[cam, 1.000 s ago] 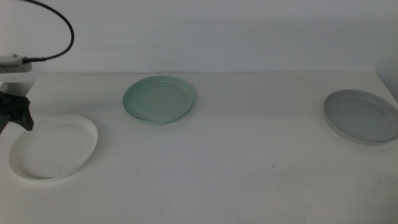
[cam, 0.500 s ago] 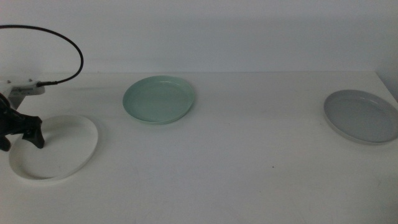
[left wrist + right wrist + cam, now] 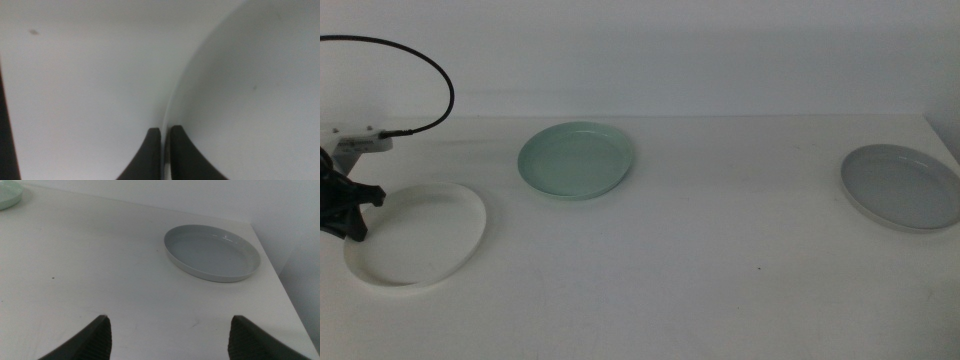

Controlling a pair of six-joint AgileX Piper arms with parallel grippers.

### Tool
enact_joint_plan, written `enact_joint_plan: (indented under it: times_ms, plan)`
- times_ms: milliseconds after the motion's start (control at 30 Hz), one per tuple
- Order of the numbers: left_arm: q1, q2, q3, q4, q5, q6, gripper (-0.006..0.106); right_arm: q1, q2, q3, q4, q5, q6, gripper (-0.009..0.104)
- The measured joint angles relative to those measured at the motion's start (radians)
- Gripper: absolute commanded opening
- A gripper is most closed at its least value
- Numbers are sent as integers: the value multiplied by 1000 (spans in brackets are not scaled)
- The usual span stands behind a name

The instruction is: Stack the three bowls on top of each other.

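The left claw pinches the rim of the white bowl near the counter's left edge; this thin grip may slip when lifting. The right claw waits open.

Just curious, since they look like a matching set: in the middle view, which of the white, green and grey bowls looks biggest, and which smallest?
1. white bowl, looks largest, though it lies nearest the camera.
2. grey bowl and green bowl look about alike; the grey one is cut off at the picture's edge, so I won't rank them.
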Motion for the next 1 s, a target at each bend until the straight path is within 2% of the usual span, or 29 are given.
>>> enact_joint_plan:
  times_ms: [200,433,733,1000]
  plan:
    - [0,-55,-25,-14,112,-21,-5,0,0,0,0,0,0,61]
    - [-37,-231,-25,-121,190,-68,-5,0,0,0,0,0,0,61]
    - [-354,-325,-25,-121,224,-260,-5,0,0,0,0,0,0,61]
    - [-624,-282,-25,-121,104,-386,-5,0,0,0,0,0,0,61]
